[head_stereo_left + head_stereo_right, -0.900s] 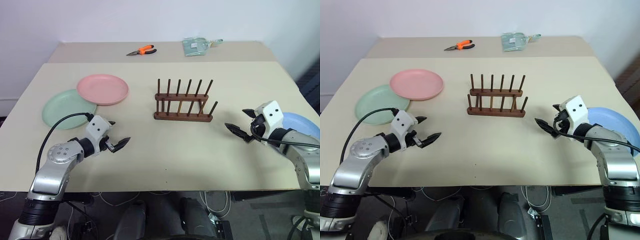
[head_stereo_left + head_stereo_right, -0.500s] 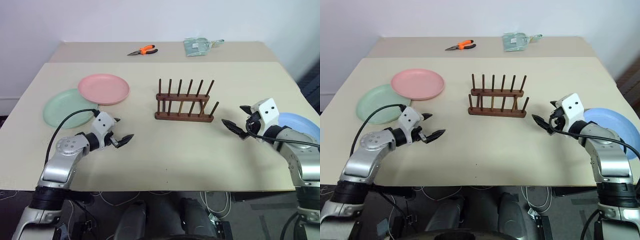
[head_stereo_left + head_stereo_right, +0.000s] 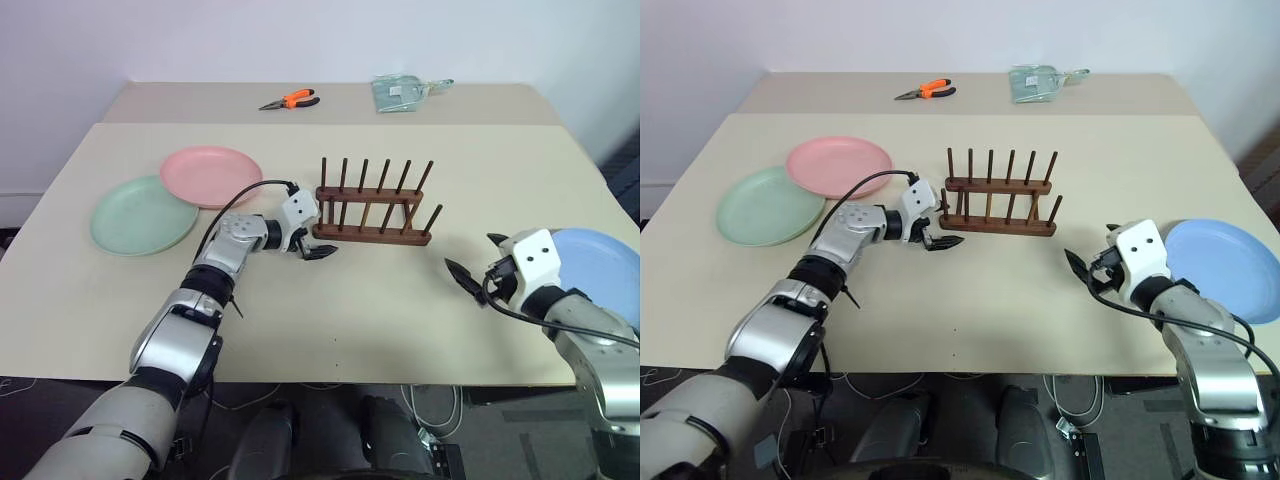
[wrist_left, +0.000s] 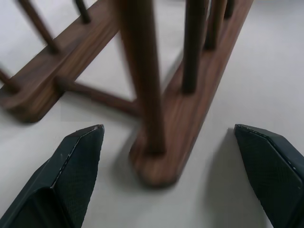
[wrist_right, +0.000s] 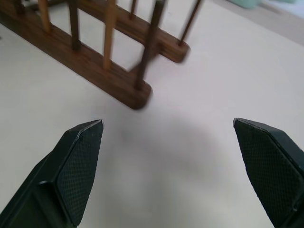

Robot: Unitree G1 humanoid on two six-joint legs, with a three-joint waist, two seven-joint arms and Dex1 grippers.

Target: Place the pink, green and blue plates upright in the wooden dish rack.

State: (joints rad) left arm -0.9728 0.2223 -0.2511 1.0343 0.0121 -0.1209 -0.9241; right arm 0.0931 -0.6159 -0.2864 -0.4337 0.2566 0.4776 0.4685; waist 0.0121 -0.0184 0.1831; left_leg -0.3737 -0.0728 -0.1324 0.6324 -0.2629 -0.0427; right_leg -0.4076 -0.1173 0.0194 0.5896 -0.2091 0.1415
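Table [image 3: 420,300]: beige top, a second table butted behind it, white wall beyond.
Far table: orange pliers [image 3: 290,100], clear packet [image 3: 400,93].
Wooden dish rack [image 3: 375,208]: mid-table, no plates in it.
Plates: pink plate [image 3: 210,176] overlapping green plate [image 3: 140,214]; blue plate [image 3: 600,262] at the right edge.
Left tool [image 3: 312,248]: fingers apart; has reached from near the green plate to the rack's left end.
Right tool [image 3: 478,270]: fingers apart, drawn slightly back.

A beige table [image 3: 400,310] carries the wooden dish rack [image 3: 375,205], pink plate [image 3: 210,176], green plate [image 3: 140,215] and blue plate [image 3: 605,260].

Dark wooden dish rack [image 3: 375,208] upright and empty at centre, pink plate [image 3: 211,176] overlapping green plate [image 3: 143,214] far left, blue plate [image 3: 601,264] flat far right
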